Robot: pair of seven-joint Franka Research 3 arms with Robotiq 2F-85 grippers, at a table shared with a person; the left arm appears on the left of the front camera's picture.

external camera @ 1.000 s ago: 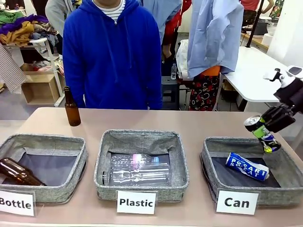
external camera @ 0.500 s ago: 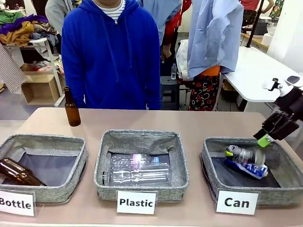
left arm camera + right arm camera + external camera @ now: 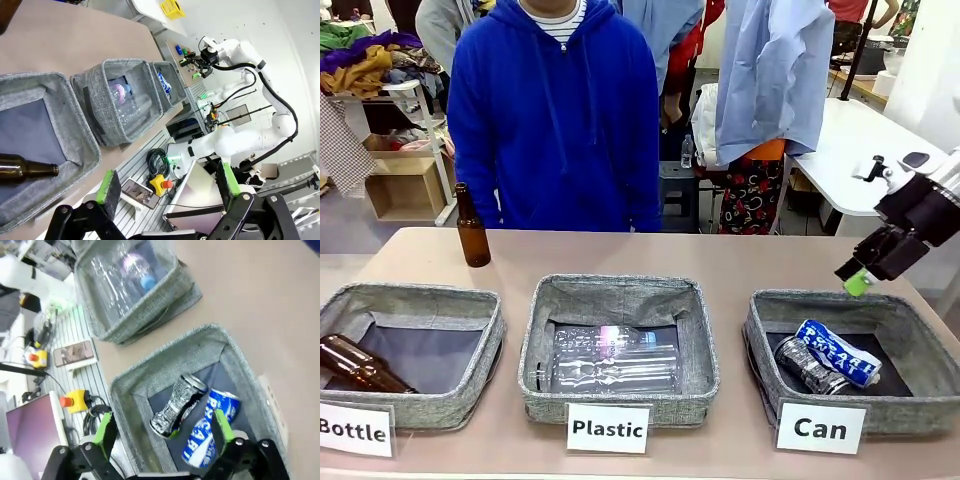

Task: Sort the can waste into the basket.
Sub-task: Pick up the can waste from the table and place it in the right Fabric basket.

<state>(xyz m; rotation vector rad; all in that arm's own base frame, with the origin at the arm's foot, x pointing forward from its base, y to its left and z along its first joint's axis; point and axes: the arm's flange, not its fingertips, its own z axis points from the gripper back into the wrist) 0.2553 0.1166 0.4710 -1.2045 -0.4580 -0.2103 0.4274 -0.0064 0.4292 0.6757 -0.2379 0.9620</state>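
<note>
The blue Pocari Sweat can [image 3: 838, 351] lies on its side in the grey basket [image 3: 761, 330] carded "Can". The dark grey and silver can [image 3: 807, 366] lies beside it, touching it. My right gripper [image 3: 857, 277] hangs open above the basket's far right rim with nothing in it. In the right wrist view, both cans, grey [image 3: 177, 405] and blue [image 3: 207, 427], lie in the basket [image 3: 165, 367] below my open right gripper [image 3: 164, 426]. My left gripper [image 3: 168, 182] is open and holds nothing, off the table's near edge.
The "Plastic" basket [image 3: 545, 300] in the middle holds clear bottles [image 3: 610, 360]. The "Bottle" basket [image 3: 490, 310] at left holds a brown bottle [image 3: 360, 365]. Another brown bottle [image 3: 472, 228] stands upright behind it. A person in a blue hoodie [image 3: 555, 110] stands at the far side.
My right gripper let go of the grey can, which fell into the "Can" basket and settled beside the blue can. The gripper then stayed at about the same height.
</note>
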